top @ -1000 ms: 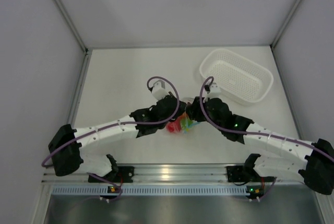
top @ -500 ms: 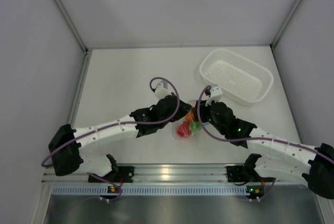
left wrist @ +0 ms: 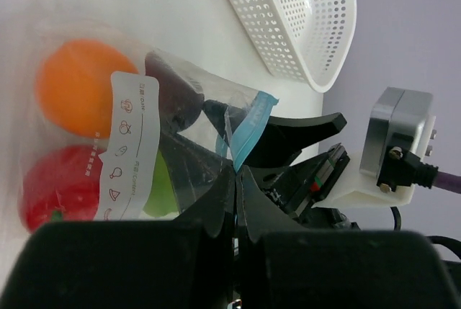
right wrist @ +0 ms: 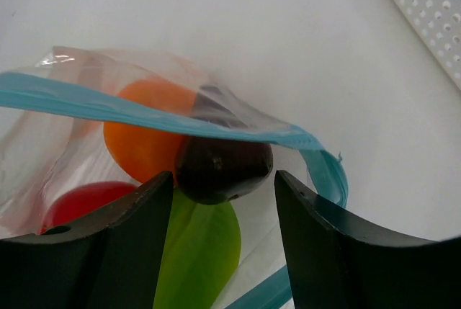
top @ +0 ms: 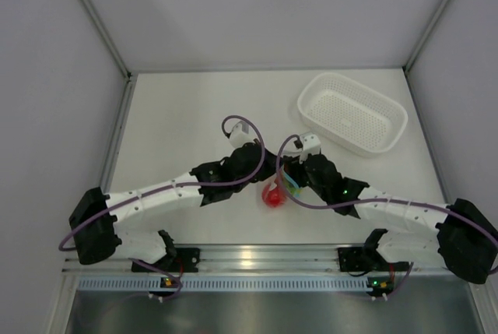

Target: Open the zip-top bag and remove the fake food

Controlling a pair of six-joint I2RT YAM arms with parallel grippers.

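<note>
The zip-top bag lies between my two grippers, its mouth open. My left gripper is shut on the bag's blue-teal zip strip. My right gripper is open, its fingers reaching into the bag mouth on either side of the dark maroon piece. The orange ball, the red ball and the lime-green piece lie inside the bag behind and below the maroon piece. In the top view the left gripper and the right gripper nearly meet over the bag.
The white perforated basket stands at the back right, close behind the right wrist; its rim shows in the left wrist view and the right wrist view. Grey walls enclose the table.
My right gripper has moved left and down into the bag mouth. The bag has shifted slightly toward the near edge. The left gripper has kept its hold.
</note>
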